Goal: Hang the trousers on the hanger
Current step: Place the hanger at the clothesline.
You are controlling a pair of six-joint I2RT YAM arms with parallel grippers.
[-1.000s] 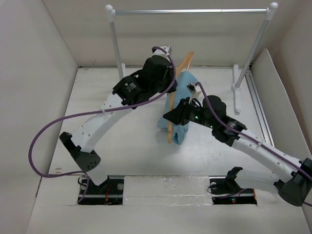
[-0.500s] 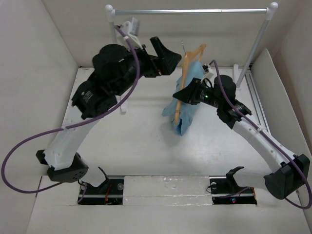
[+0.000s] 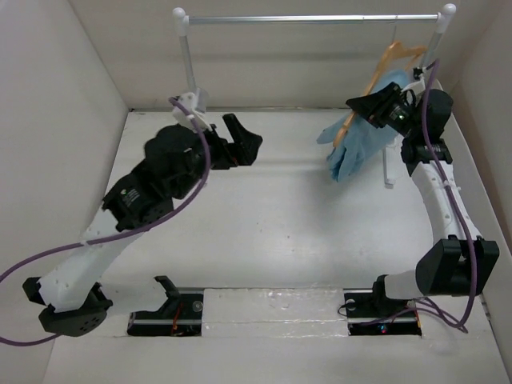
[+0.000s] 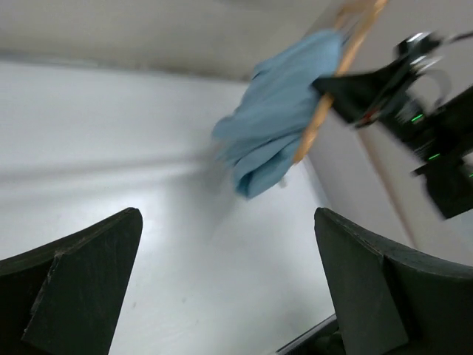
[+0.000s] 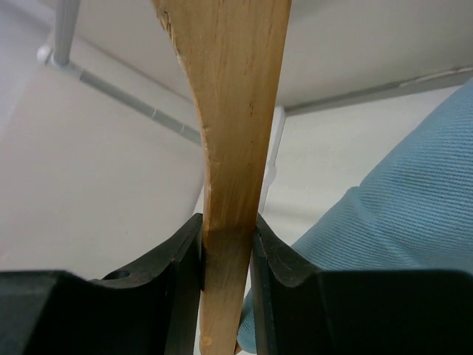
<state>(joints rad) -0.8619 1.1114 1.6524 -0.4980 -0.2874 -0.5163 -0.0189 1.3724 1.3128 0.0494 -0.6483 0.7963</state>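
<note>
The light blue trousers [image 3: 362, 146] hang folded over the wooden hanger [image 3: 390, 56], high at the back right. The hanger's hook reaches up near the right end of the rail [image 3: 312, 18]; whether it touches I cannot tell. My right gripper [image 3: 371, 107] is shut on the hanger's arm. In the right wrist view the wood [image 5: 236, 148] is clamped between the fingers [image 5: 177, 296], with the trousers [image 5: 403, 214] beside it. My left gripper [image 3: 241, 142] stands open and empty at the back left, far from the trousers [image 4: 277, 133] and the hanger [image 4: 325, 111].
The white-and-silver rail stands across the back on two posts, the right post [image 3: 414, 84] just behind the hanging trousers. White walls close in on the left, the back and the right. The left arm lies across the table's left half.
My left gripper has opened, let go of the hanger and drawn back to the left. My right arm has carried the hanger with the trousers up and to the right, toward the rail's right end.
</note>
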